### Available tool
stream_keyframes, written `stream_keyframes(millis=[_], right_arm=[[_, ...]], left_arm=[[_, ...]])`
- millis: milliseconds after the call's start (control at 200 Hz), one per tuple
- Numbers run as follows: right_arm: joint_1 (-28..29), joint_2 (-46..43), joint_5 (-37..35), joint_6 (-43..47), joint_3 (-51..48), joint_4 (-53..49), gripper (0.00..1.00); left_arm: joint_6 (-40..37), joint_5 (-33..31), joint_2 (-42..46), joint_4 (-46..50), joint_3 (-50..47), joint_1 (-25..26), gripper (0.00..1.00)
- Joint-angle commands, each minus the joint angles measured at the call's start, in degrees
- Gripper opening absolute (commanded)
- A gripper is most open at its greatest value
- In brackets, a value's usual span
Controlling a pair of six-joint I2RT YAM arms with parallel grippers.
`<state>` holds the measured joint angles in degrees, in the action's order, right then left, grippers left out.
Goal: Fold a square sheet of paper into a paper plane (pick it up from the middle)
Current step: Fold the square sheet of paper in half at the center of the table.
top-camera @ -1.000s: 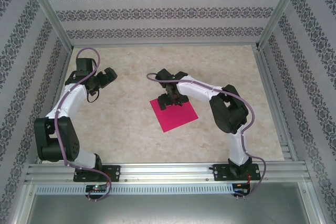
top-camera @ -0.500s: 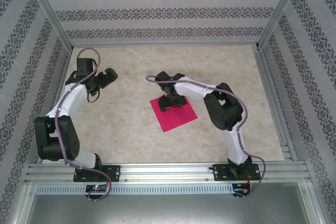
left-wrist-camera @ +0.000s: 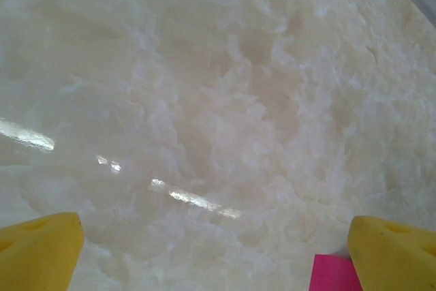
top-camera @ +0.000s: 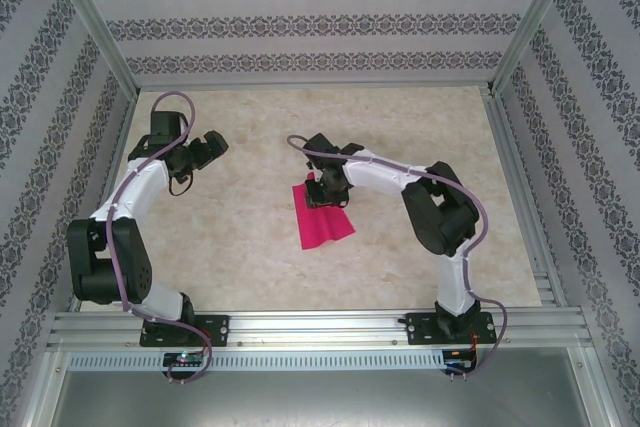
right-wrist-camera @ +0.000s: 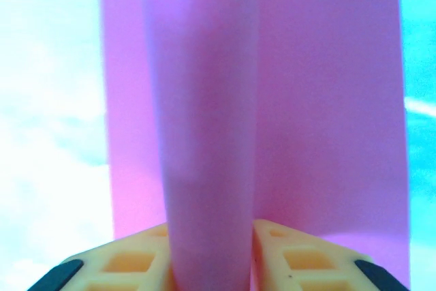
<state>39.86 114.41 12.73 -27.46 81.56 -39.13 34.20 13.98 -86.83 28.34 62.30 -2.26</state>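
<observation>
Moved: over the last second my right pincer (top-camera: 325, 190) has drawn its fingers together. The thin magenta-pink square sheet of paper (top-camera: 322, 222), which lay as a wide flat diamond, now looks narrower and buckled. My left arm has barely shifted.
Right pincer grip: clenched on a ridge of the sheet pinched up between the two yellow fingertips (right-wrist-camera: 129, 260), at the bottom centre of its wrist view.
Sheet, close up: the pinched ridge runs straight up the frame, with the rest of the paper (right-wrist-camera: 327, 100) spreading to both sides behind it.
Sheet, from above: it sits just left of frame centre, its upper end under the pincer and its lower part trailing down and right over the table.
Left pincer: released (top-camera: 205, 147), jaws wide apart, in the upper left of the overhead frame, well apart from the sheet. A pink corner (left-wrist-camera: 334, 274) shows at the bottom right of its wrist view.
Surface: pale marble-patterned tabletop (top-camera: 230, 237), glossy.
Step, as I judge it: the pick-up from the middle; no deliberate fold yet.
Risk: the pinch could set a stray crease off the centre line, spoiling later folds. A hold this narrow could also let the thin paper slip or swing when lifted.
</observation>
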Motion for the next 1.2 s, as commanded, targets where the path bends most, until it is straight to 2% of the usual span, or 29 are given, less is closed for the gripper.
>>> stream_keyframes(millis=[0,120,255,325,465,599,689,954,1199], right_arm=[[-0.88,-6.05,15.81,-8.71,-3.84,16.58,0.29],[-2.79,-7.12,20.54,-14.11,-8.95,26.35,0.29],[-5.13,-4.85,20.95,-14.72,-11.2,27.17,0.28],[-5.82,-3.99,18.36,-12.66,-11.13,24.68,0.3],[-6.55,-2.91,10.42,-7.62,-9.87,17.73,0.4],[-7.07,-2.56,3.34,-4.14,-9.09,11.96,0.56],[-7.23,-3.04,1.09,-2.83,-9.2,10.41,0.63],[-7.73,-4.52,0.51,-4.61,-11.46,11.92,0.62],[-8.55,-5.43,-0.22,-8.27,-14.12,13.88,0.59]], left_arm=[[1.77,2.24,-1.22,-2.66,-0.83,1.53,1.0],[3.76,5.54,-1.93,-6.27,-2.97,2.97,0.98],[3.55,6.65,-3.1,-7.39,-3.5,6.33,0.97],[3.66,7.29,-3.63,-8.31,-4.05,7.97,0.96],[4.42,7.99,-5.08,-9.61,-4.9,10.7,0.96],[4.59,8.66,-6.16,-10.06,-4.86,12.95,0.95],[4.64,9.01,-6.42,-10.21,-5.0,14.31,0.95],[3.87,12.4,-7.61,-11.73,-5.92,18.52,0.92],[3.86,13.89,-9.82,-14.13,-6.48,22.24,0.77]])
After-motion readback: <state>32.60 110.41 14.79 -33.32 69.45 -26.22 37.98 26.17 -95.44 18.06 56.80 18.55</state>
